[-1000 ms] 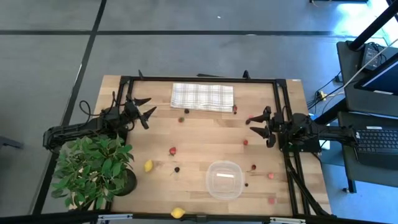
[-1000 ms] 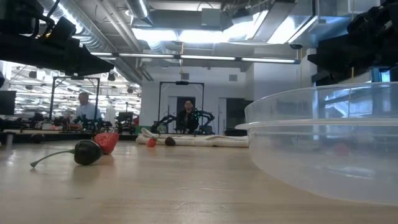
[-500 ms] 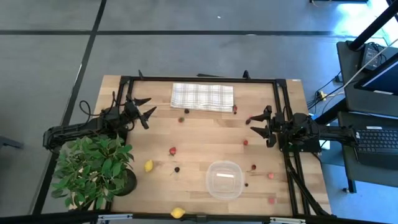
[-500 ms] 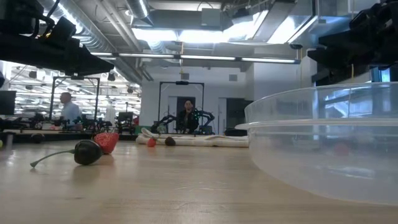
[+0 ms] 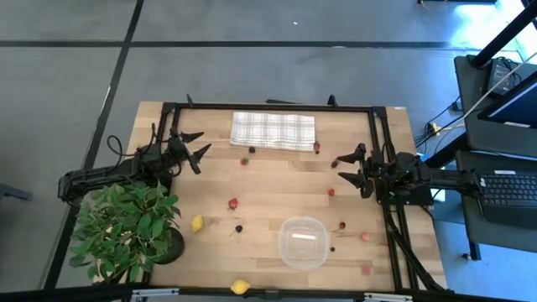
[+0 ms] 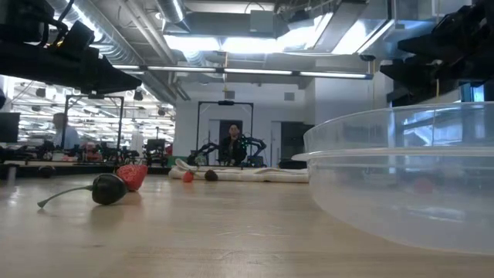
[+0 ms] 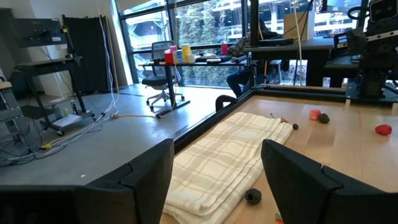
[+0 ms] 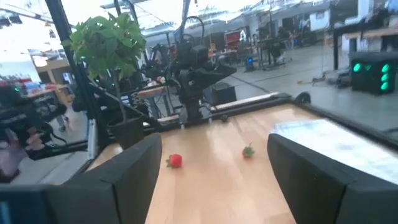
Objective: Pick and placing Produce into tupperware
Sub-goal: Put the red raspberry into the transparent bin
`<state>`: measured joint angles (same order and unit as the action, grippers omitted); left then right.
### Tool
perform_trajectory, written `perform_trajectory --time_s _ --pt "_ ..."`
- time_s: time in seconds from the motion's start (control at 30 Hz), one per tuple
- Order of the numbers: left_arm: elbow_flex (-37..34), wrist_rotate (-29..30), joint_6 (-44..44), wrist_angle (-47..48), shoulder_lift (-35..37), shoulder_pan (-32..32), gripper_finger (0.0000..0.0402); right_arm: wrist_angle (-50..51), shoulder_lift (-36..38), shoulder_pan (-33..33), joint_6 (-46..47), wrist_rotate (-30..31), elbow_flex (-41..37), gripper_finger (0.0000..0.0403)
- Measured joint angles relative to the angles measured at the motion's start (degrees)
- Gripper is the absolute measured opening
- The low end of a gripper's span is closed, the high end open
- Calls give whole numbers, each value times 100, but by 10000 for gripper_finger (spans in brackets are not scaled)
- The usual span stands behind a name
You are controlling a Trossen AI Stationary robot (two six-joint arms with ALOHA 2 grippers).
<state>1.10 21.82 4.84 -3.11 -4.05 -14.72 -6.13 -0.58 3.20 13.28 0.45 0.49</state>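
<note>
1. The high camera is looking straight down, taking in the whole surface (image 5: 268, 180) and both arms.
2. The low camera is sitting at surface level, right up against the tupperware (image 6: 401, 174), facing the room beyond.
3. The left wrist camera is looking low across the checked cloth (image 7: 230, 155).
4. The right wrist camera is facing the potted plant (image 8: 109, 40); the high view is sharing both.

No legible text, label, brand, number or sign can be read on any surface shown in these views.
</note>
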Motion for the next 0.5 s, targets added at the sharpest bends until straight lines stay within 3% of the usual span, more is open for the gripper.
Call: perform_trajectory --time_s 0.3,0.5 --pt "0 0 -17 1 0 1 238 79 -43 -1 156 60 132 284" --pt "0 0 -173 -1 0 0 238 916 -664 -4 346 583 616 273"
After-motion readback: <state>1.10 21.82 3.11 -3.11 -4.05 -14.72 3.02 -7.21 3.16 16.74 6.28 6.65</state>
